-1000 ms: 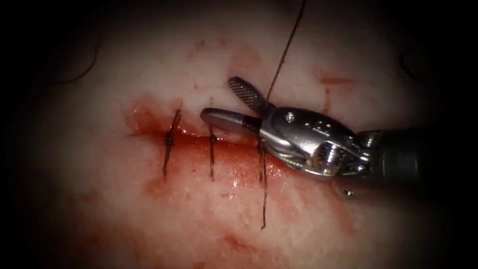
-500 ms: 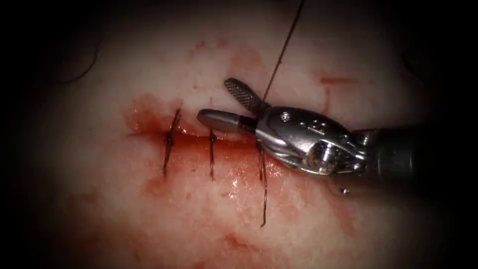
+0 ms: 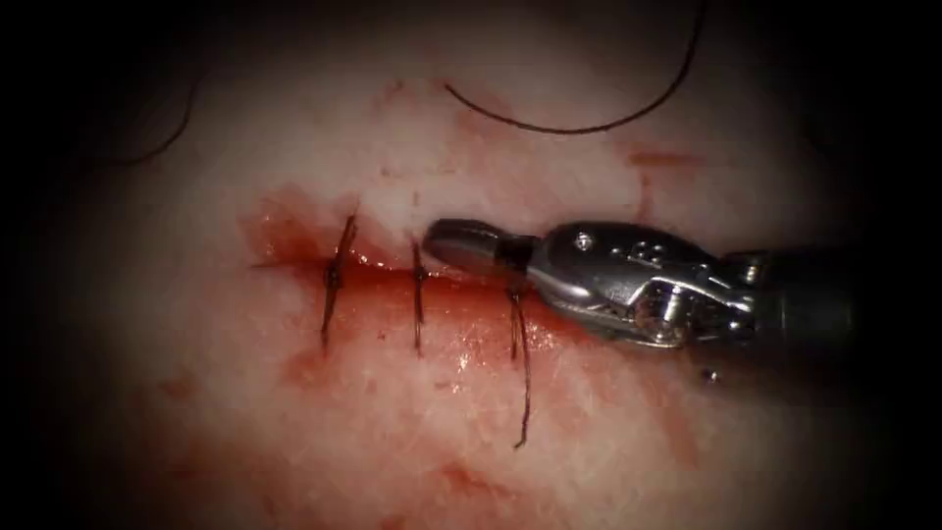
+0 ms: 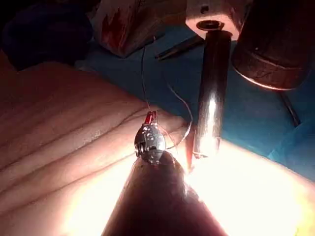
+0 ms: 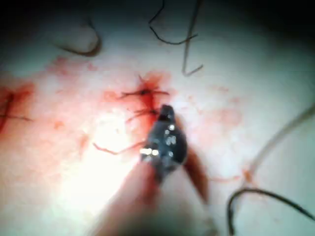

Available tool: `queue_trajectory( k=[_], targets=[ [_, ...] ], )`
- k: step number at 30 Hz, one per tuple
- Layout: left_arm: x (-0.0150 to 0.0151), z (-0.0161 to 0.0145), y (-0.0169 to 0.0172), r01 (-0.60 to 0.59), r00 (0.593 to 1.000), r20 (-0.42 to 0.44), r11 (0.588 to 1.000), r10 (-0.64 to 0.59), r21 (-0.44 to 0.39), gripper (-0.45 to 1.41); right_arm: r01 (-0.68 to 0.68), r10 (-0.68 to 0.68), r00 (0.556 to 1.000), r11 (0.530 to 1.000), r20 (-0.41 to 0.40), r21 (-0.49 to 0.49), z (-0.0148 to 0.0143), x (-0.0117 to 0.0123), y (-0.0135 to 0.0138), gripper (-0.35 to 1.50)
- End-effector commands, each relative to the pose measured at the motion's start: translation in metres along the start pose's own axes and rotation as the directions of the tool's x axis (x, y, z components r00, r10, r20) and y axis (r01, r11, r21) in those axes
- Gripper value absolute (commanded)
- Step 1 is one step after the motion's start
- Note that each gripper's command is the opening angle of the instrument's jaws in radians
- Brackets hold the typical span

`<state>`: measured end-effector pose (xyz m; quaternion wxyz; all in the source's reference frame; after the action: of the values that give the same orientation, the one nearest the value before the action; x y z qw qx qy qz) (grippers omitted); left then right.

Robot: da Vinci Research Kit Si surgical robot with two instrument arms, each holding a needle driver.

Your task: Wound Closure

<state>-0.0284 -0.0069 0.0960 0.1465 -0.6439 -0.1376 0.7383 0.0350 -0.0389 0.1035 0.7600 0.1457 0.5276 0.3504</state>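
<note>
The right tool [image 3: 461,245] lies with its jaws closed and empty, tips over the cut [image 3: 294,263] just above the third stitch [image 3: 517,324]. The slack thread [image 3: 589,123] curls on the tissue [image 3: 638,461] beyond it. My worry: the tips snagging that knot would loosen it.

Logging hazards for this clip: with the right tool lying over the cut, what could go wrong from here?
1. The right arm's silver tool, jaws shut with nothing seen in them, lies right at the rightmost dark stitch; a move might snag it.
2. The loose dark curved thread on the pale tissue, above the cut, could get caught by the tool.
</note>
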Motion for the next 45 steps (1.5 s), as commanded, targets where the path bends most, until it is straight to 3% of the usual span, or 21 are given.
queue_trajectory(
  k=[1, 3, 4, 5, 6, 8, 20, 24, 36, 45],
  targets=[
    [-0.0001, 0.0005, -0.0005, -0.002, 1.000, -0.002, 1.000, 0.002, -0.001, -0.45, 0.018, -0.019, 1.000, 1.000, -0.013, -0.011, 0.0008, 0.0000, 0.0000, -0.35],
    [-0.0003, 0.0004, -0.0007, -0.003, 1.000, -0.003, 1.000, 0.003, -0.003, -0.45, 0.023, -0.024, 0.999, 0.999, -0.031, -0.030, 0.0012, 0.0000, 0.0002, -0.32],
    [-0.0004, 0.0003, -0.0008, -0.003, 1.000, -0.005, 1.000, 0.003, -0.007, -0.45, 0.028, -0.029, 0.999, 0.999, -0.034, -0.034, 0.0012, 0.0001, 0.0002, 0.36],
    [-0.0005, 0.0002, -0.0010, -0.004, 1.000, -0.001, 1.000, 0.004, -0.001, -0.45, 0.015, -0.017, 0.999, 0.999, -0.041, -0.043, 0.0012, 0.0001, 0.0002, 0.86],
    [-0.0007, 0.0001, -0.0012, -0.005, 1.000, 0.004, 1.000, 0.005, 0.001, -0.45, 0.002, -0.004, 0.999, 0.998, -0.046, -0.056, 0.0011, 0.0001, 0.0002, 1.23],
    [-0.0013, -0.0001, -0.0018, -0.008, 1.000, 0.014, 1.000, 0.008, 0.014, -0.45, -0.026, 0.022, 0.998, 0.997, -0.051, -0.072, 0.0005, 0.0003, 0.0002, 1.43],
    [-0.0101, 0.0015, -0.0051, -0.061, 0.983, 0.175, 0.998, 0.057, 0.019, -0.45, -0.056, 0.053, 0.997, 0.997, -0.055, -0.057, -0.0040, 0.0005, -0.0033, 1.48],
    [-0.0121, 0.0001, -0.0061, -0.046, 0.979, 0.199, 0.999, 0.042, 0.015, -0.45, -0.067, 0.064, 0.996, 0.997, -0.054, -0.048, -0.0041, 0.0003, -0.0051, 1.46],
    [-0.0115, -0.0101, -0.0050, -0.030, 0.973, 0.229, 0.998, 0.017, 0.055, -0.45, -0.060, 0.061, 0.998, 0.997, -0.033, 0.052, -0.0037, -0.0011, -0.0079, 1.41],
    [-0.0112, -0.0137, -0.0052, -0.016, 0.973, 0.230, 0.995, -0.007, 0.098, -0.45, -0.062, 0.064, 0.997, 0.996, -0.032, 0.057, -0.0036, -0.0014, -0.0085, 1.41]
  ],
)
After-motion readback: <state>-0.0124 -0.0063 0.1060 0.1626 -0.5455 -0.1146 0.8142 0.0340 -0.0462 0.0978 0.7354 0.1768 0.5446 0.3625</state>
